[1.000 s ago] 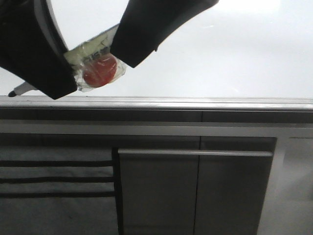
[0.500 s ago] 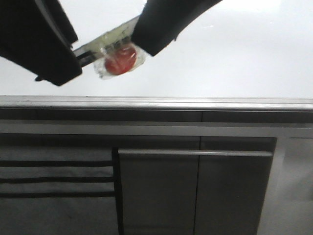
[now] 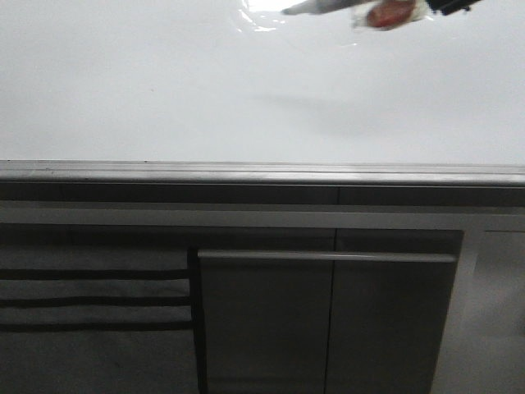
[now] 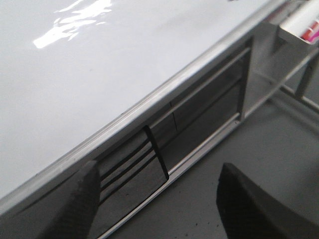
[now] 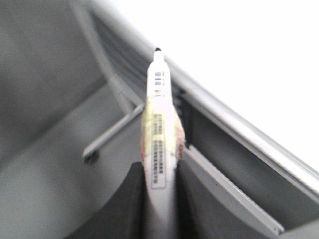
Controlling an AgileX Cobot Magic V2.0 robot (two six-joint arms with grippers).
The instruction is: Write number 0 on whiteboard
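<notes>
Dark grey cabinet panels (image 3: 328, 320) below, grey rail (image 3: 262, 172) along near edge of whiteboard (image 3: 164, 90). Board face glossy, glare near top, no number 0 visible anywhere. Approach step by the look of it: next calls for tip lowered to bare white, then closed loop drawn. Marker (image 5: 160, 124) clamped between right gripper (image 5: 160, 189) jaws, tape-wrapped, tip forward, at top of front view. Left gripper (image 4: 157, 199) spread wide, empty, off board edge.
</notes>
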